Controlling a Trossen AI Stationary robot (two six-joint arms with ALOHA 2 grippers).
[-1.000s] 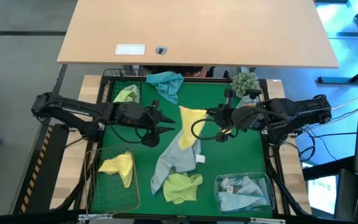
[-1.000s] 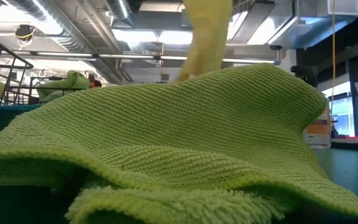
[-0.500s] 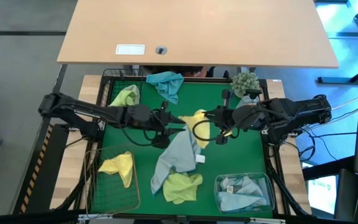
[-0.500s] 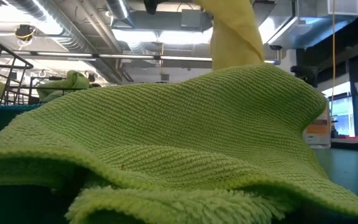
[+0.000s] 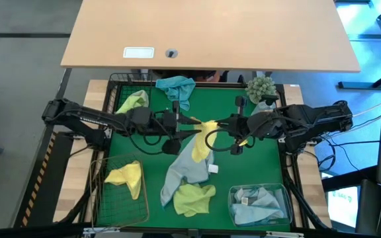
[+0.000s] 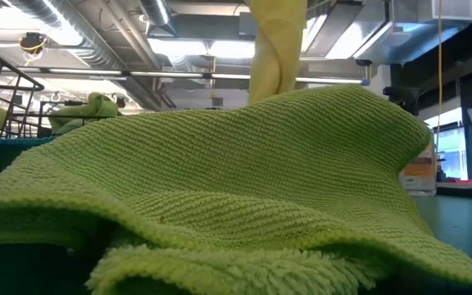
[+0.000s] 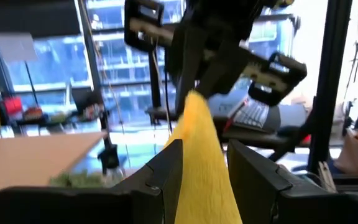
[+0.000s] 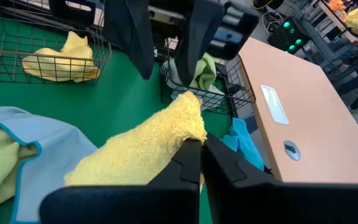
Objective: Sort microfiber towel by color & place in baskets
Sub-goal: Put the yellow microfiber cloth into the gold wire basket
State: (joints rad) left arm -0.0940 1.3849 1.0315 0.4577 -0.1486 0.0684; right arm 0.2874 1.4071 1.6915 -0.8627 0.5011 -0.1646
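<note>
Two tools meet at the yellow towel, which hangs over the green surface with its long axis down: right tool pinches its top, left tool stands spread around it; the tan basket lies on the left tool's side

Both arms are showing dark, segmented housings; black cables are looping beside the right end effector and left end effector.

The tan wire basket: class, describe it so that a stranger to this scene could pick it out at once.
Start at the green mat. At its near left corner stands the tan wire basket, holding one yellow towel. Unlike the clear plastic tub of blue towels or the black wire basket, it is copper-coloured mesh.
</note>
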